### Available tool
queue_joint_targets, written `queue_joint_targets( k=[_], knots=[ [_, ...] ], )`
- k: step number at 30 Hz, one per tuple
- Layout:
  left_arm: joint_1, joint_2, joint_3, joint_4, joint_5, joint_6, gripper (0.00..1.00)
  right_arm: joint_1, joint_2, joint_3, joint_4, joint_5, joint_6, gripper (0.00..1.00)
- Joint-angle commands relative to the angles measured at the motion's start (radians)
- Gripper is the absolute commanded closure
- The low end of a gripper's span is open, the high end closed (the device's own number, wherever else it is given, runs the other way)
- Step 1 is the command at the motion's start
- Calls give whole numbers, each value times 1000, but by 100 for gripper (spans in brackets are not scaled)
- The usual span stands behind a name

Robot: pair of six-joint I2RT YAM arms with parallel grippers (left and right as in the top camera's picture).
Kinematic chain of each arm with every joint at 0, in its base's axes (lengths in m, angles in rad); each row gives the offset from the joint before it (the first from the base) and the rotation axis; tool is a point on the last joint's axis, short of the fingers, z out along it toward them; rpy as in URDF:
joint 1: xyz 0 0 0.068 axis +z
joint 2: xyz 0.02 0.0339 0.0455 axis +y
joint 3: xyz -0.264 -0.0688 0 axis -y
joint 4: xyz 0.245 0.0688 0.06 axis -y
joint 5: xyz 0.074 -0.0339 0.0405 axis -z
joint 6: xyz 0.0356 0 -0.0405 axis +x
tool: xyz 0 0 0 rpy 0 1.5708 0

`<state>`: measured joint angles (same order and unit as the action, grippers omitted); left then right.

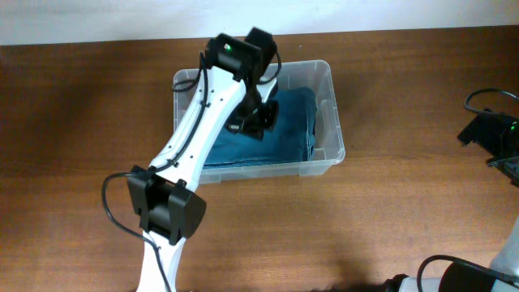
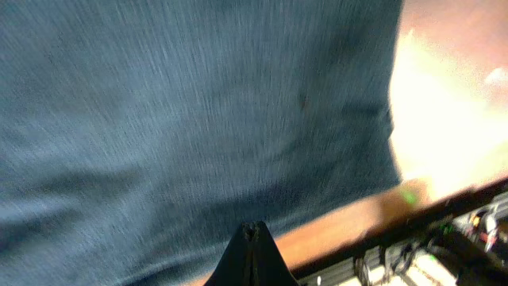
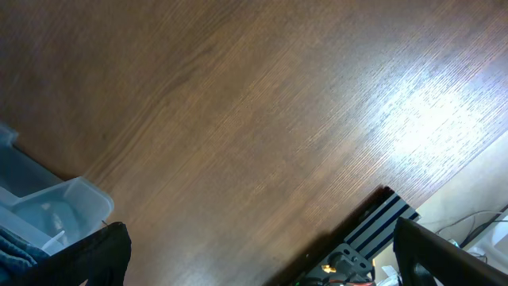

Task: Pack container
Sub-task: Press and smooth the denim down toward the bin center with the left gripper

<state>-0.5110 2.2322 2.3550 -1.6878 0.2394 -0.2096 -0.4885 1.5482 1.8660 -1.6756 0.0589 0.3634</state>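
Observation:
The container [image 1: 328,130] is a large clear plastic bin at the table's back middle. A folded blue cloth [image 1: 284,130] lies inside it and fills most of the left wrist view [image 2: 198,119]. My left gripper [image 1: 253,120] is held above the container, over the cloth; its fingers [image 2: 251,232] are pressed together with nothing between them. My right gripper [image 1: 495,138] rests at the table's far right edge, away from the container; its fingers [image 3: 262,254] are spread wide and empty. A corner of the container shows in the right wrist view [image 3: 55,202].
The brown wooden table [image 1: 389,219] spreads in front of and to both sides of the container. A black cable [image 1: 486,96] loops at the right edge. A striped metal rail [image 3: 381,222] marks the table's edge near my right gripper.

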Motion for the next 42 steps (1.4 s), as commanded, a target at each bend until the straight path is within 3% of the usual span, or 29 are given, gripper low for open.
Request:
queue_joint_targets(
  k=[1, 14, 18, 42],
  knots=[
    [-29, -50, -114, 0, 8, 22, 99, -5, -3, 2, 0, 2, 5, 1],
    [-49, -50, -262, 2, 5, 24, 99, -5, -4, 2, 0, 2, 5, 2],
    [-49, -50, -294, 68, -3, 24, 99, -5, -4, 2, 0, 2, 5, 2],
    [-43, 34, -294, 233, 10, -14, 99, -4, -4, 2, 0, 2, 5, 2]
  ],
)
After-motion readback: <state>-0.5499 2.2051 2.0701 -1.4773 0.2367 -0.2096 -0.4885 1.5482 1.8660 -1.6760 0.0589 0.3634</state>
